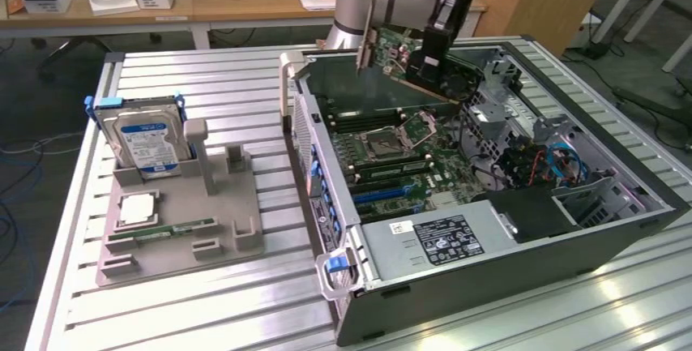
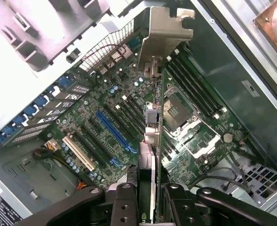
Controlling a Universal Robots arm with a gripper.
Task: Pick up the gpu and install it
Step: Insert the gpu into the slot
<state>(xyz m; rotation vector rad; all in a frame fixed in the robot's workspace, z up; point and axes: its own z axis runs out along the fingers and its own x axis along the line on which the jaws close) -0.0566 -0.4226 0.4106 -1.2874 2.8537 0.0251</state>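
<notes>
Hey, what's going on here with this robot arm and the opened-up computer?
The arm's gripper is shut on the gpu, holding it in the air over the open computer case, above the motherboard. The card is not seated in any slot yet. On the grey holder to the exterior view's left, the hard drive stands upright and the memory stick stands on its long edge.

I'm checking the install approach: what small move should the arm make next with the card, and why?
Probably shift the gpu sideways over the blue slot before lowering: the gripper holds it above the motherboard, its edge nearer the processor socket.
</notes>
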